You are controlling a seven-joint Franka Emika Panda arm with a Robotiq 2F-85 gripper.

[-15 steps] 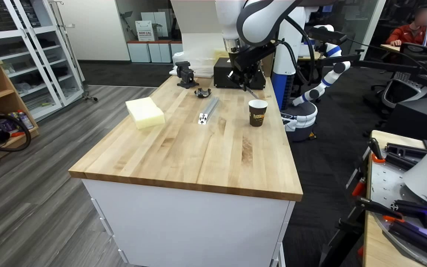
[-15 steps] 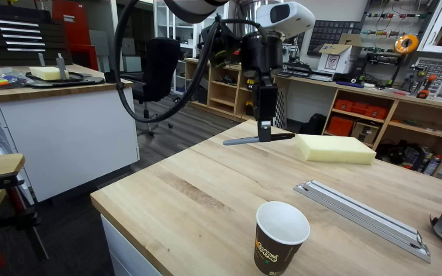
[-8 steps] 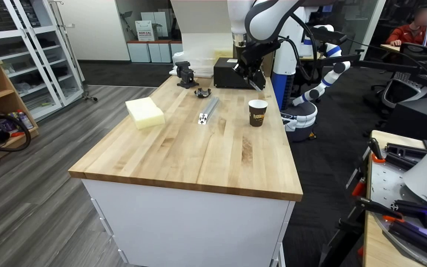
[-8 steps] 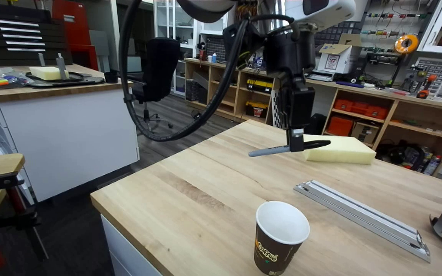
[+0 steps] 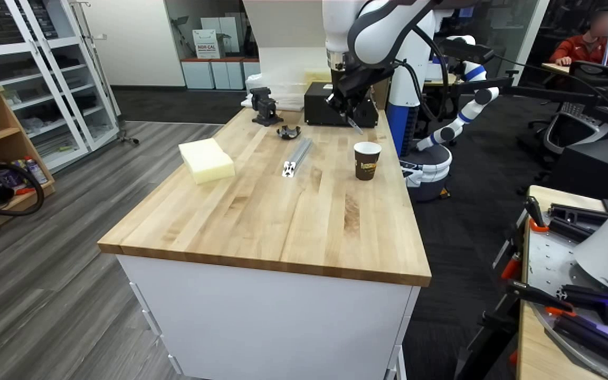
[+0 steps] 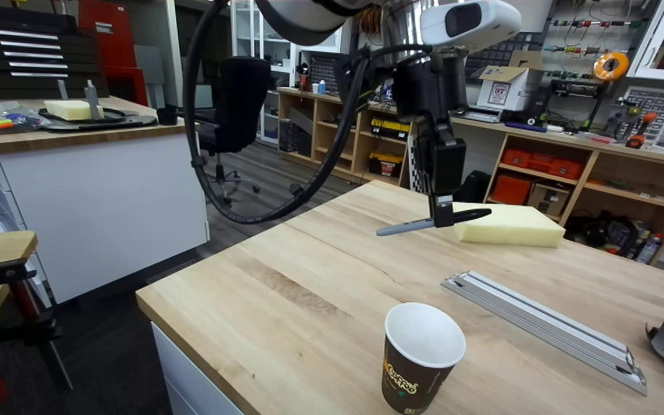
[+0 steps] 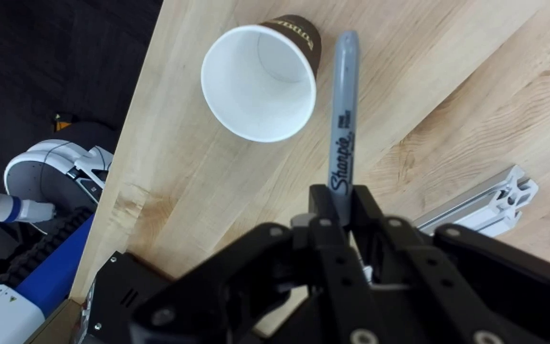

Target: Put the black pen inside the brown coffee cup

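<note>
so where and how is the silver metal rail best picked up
Probably mid-length, from above, across its narrow width: the silver metal rail lies flat on the table, long and straight-sided. The end effector must first release the pen.

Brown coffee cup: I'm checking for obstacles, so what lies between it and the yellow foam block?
A silver metal rail lies between the brown coffee cup and the yellow foam block in an exterior view.

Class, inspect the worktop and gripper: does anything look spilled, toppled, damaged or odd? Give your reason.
Nothing stands out: the brown cup stands upright, no spill or damage shows, and the gripper holds the pen.
</note>
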